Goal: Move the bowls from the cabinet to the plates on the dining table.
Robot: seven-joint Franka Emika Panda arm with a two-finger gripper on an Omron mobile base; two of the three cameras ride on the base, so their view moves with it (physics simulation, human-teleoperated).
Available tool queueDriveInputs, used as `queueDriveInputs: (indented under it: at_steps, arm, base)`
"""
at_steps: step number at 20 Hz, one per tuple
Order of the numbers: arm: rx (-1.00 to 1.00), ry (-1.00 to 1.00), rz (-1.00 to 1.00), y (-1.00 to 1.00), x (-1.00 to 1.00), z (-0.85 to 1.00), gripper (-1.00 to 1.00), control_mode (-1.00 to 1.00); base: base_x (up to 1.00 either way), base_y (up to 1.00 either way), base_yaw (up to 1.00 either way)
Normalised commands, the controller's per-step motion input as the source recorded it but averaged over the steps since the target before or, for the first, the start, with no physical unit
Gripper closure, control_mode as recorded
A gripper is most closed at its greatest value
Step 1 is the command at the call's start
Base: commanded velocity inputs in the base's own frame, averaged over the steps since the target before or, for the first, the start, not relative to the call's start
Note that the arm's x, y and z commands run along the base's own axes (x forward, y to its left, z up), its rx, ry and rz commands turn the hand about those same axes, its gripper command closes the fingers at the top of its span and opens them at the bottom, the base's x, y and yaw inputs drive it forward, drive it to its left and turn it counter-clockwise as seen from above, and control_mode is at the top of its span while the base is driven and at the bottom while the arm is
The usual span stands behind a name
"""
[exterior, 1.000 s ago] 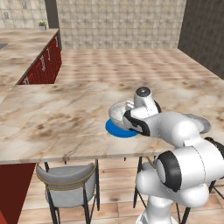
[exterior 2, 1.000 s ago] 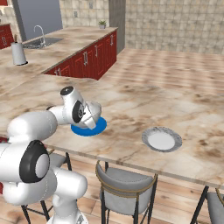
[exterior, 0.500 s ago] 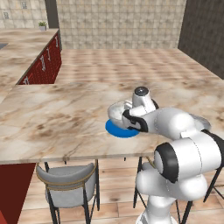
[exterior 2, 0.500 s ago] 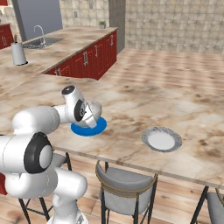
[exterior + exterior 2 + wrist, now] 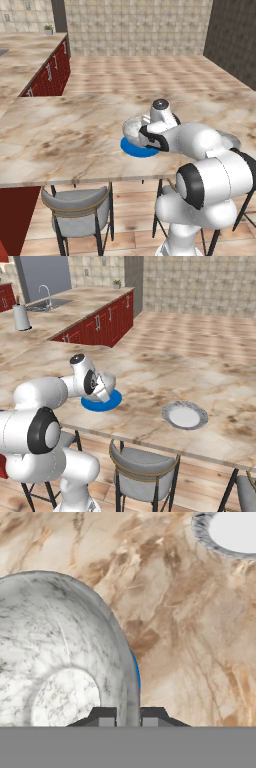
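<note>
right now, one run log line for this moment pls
stage: placing | gripper: shut on marbled bowl rim | bowl: over blue plate on table | grey plate: bare

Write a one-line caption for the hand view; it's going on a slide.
End effector shut on the marbled bowl's rim above the blue plate, with the grey plate farther along the dining table.

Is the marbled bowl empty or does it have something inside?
Empty. The hand view looks into the marbled bowl: bare marbled wall and floor, nothing in it.
</note>
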Motion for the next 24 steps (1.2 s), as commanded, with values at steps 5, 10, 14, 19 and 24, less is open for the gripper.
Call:
queueDriveInputs:
  at_steps: [5, 10, 14, 19, 24]
  arm:
    - [0.00, 0.00, 0.00, 0.00, 0.00, 0.00, -1.00, -1.00]
    - [0.00, 0.00, 0.00, 0.00, 0.00, 0.00, -1.00, -1.00]
    - [0.00, 0.00, 0.00, 0.00, 0.00, 0.00, -1.00, -1.00]
    - [0.00, 0.00, 0.00, 0.00, 0.00, 0.07, -1.00, -1.00]
    - [0.00, -0.05, 0.00, 0.00, -0.12, 0.47, -1.00, -1.00]
  base:
    - [0.00, 0.00, 0.00]
    - [0.00, 0.00, 0.00]
    - [0.00, 0.00, 0.00]
    - [0.00, 0.00, 0.00]
    - [0.00, 0.00, 0.00]
